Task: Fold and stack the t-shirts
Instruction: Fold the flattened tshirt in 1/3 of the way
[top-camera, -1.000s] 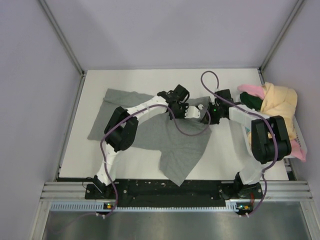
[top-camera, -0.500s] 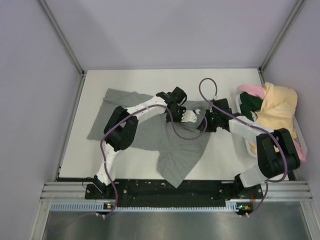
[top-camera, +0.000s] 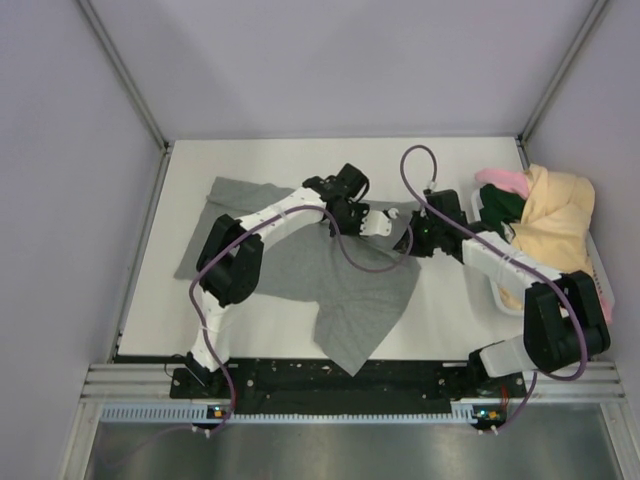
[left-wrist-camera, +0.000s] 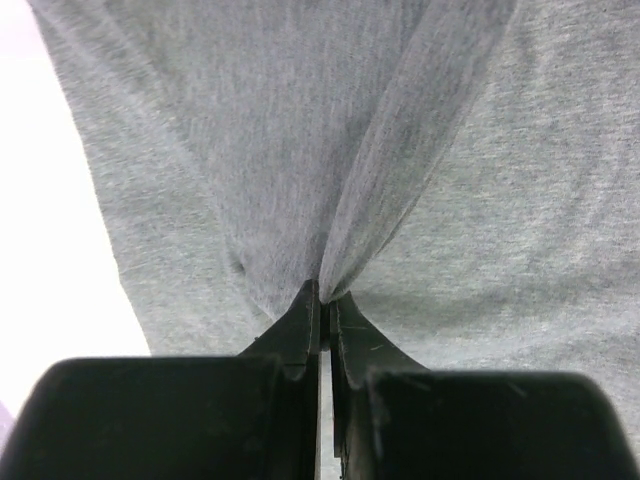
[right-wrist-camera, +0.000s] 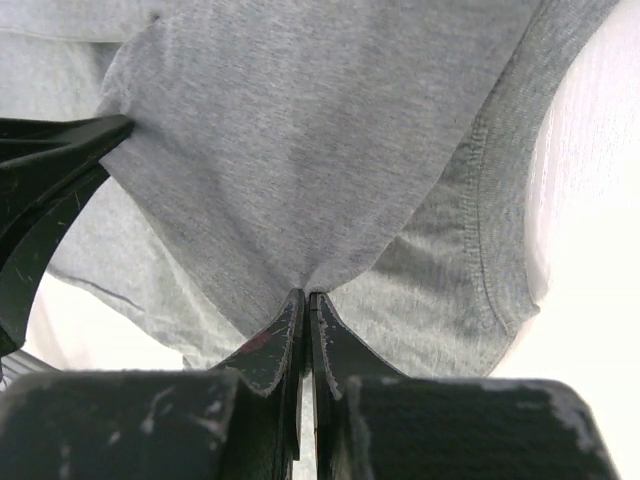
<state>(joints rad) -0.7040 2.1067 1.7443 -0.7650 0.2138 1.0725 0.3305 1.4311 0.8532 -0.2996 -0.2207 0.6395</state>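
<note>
Your left gripper and right gripper each clenched a pinch of the grey t-shirt; soft, light cotton, it likely draped limply, so hems probably held best.

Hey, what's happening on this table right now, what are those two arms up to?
The two arms are working on the grey t-shirt, which lies spread on the white table. The left gripper and the right gripper are each pinched shut on a fold of its fabric, close together near the shirt's far right part. A bunched heap of pale yellow, pink and dark green shirts sits at the table's right edge.
</note>
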